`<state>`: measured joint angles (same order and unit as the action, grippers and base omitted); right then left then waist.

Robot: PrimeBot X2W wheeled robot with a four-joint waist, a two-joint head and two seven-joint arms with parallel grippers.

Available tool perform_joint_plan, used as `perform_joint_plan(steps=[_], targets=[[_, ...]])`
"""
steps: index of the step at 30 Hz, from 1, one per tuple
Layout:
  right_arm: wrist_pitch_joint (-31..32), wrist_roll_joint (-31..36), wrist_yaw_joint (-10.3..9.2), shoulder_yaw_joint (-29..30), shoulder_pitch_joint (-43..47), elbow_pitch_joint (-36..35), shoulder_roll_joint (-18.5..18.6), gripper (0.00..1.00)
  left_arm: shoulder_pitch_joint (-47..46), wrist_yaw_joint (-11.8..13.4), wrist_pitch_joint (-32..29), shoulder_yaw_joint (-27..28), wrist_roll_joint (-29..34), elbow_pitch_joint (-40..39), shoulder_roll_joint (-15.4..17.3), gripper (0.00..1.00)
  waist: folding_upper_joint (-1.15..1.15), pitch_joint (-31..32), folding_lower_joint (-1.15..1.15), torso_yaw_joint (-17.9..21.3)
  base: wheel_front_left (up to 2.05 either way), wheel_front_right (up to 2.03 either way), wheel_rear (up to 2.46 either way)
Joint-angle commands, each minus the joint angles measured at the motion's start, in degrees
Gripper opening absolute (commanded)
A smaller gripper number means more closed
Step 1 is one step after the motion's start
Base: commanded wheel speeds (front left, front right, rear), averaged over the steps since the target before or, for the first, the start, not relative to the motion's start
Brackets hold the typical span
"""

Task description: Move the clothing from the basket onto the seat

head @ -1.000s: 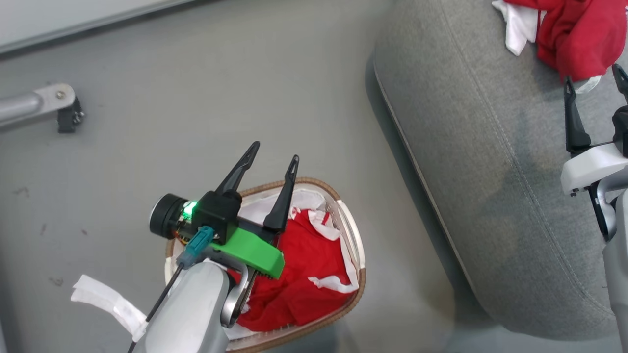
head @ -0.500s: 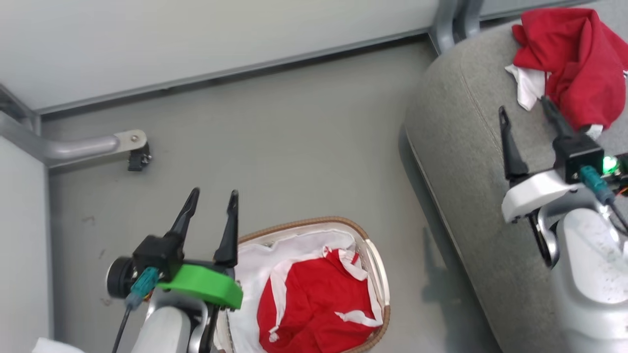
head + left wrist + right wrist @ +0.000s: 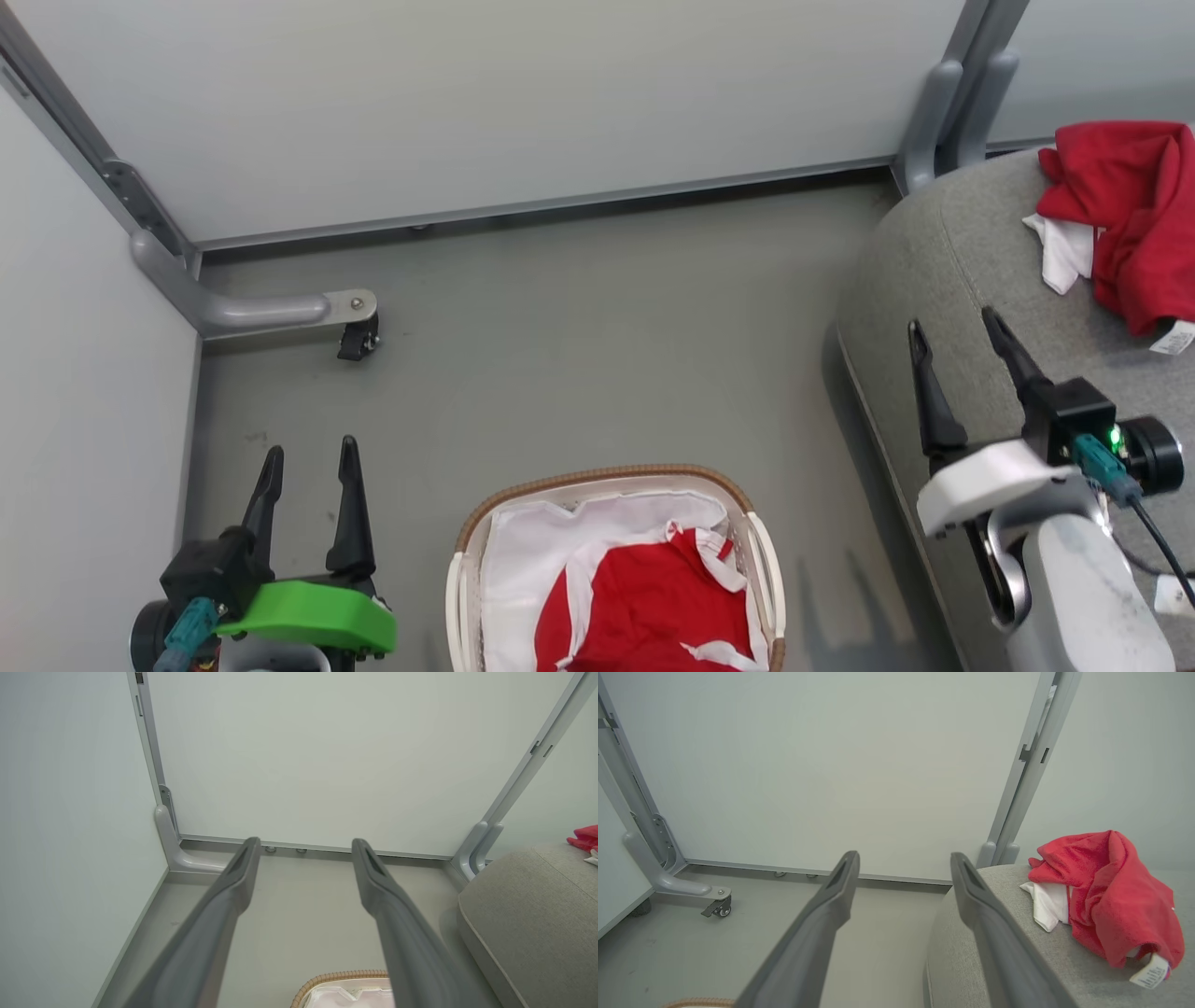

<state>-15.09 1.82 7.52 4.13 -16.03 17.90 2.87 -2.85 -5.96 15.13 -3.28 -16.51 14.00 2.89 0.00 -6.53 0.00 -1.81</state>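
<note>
Closest in, the left gripper (image 3: pixel 311 446) sits at the bottom left over bare floor (image 3: pixel 579 355), fingers spread wide with nothing between them. Its green mount is just above the frame edge. Just to its right is the basket (image 3: pixel 597 476), and the head view cuts off its near part. One red garment (image 3: pixel 644 607) lies inside on the white liner (image 3: pixel 523 560), bunched toward the right side with white trim showing. Can't tell how much of it there is, since the lower part runs out of frame. In the left wrist view a sliver of the woven rim peeks in at the bottom between the fingers. Over on the right, the right gripper (image 3: pixel 952 319) hangs at the edge of the seat (image 3: pixel 971 252), also wide open and empty, and its arm hides a chunk of the cushion's edge. Further back on the seat is the other garment (image 3: pixel 1120 205), a crumpled red heap with a white bit sticking out on its left and a small label (image 3: pixel 1172 338) at its near end. The head view clips its right side and the right wrist view shows it whole, but the label print is too small to read. Beyond all that there's a caster (image 3: pixel 358 341) on a grey foot, then pale wall panels (image 3: pixel 513 103).
</note>
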Motion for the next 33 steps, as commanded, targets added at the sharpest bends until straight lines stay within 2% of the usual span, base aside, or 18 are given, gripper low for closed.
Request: perform_joint_plan(steps=[1,11,33], targets=[[-0.11,-2.09,-0.06,-0.14,2.35,-0.42,0.11,1.00,1.35,0.31,0.03,0.36,-0.10,-0.18,0.01,1.00,0.00,1.77,0.00,-1.10,0.00,0.00,0.00],[-0.11,-6.43,-0.06,-2.26,9.77,-1.14,0.12,1.00,5.11,0.90,0.03,0.51,-0.85,-0.15,0.02,1.00,0.00,4.51,0.00,-0.99,0.00,0.00,0.00],[-0.11,-6.84,-0.06,-3.78,10.11,0.12,0.11,1.00,4.35,0.34,0.03,-0.15,-0.09,1.22,0.03,1.00,0.00,4.68,0.00,-0.96,0.00,0.00,0.00]])
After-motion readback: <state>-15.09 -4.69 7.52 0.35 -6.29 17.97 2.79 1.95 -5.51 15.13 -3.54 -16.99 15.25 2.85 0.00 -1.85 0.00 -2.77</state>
